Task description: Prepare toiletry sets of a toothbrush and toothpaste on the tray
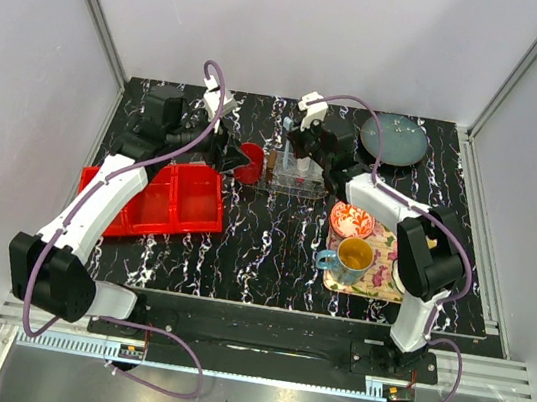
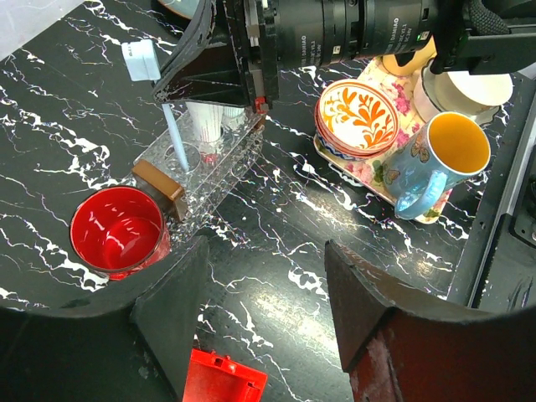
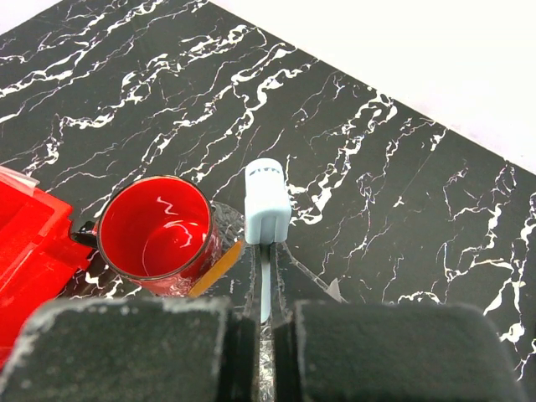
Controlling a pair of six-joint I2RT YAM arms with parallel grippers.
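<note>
We are keeping the right gripper [image 3: 265, 318] clamped on the toothbrush [image 3: 267, 205], which is standing upright in the clear tray [image 2: 230, 163] beneath it beside the toothpaste [image 2: 205, 126], so releasing straight, without tilting, seems wisest, while the left gripper [image 2: 264, 285] is hanging apart.

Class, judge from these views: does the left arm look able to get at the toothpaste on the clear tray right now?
Probably not cleanly. The right gripper hangs directly over the tray, shut on the toothbrush, crowding the toothpaste beside it. The red cup also stands at the tray's near end.
</note>
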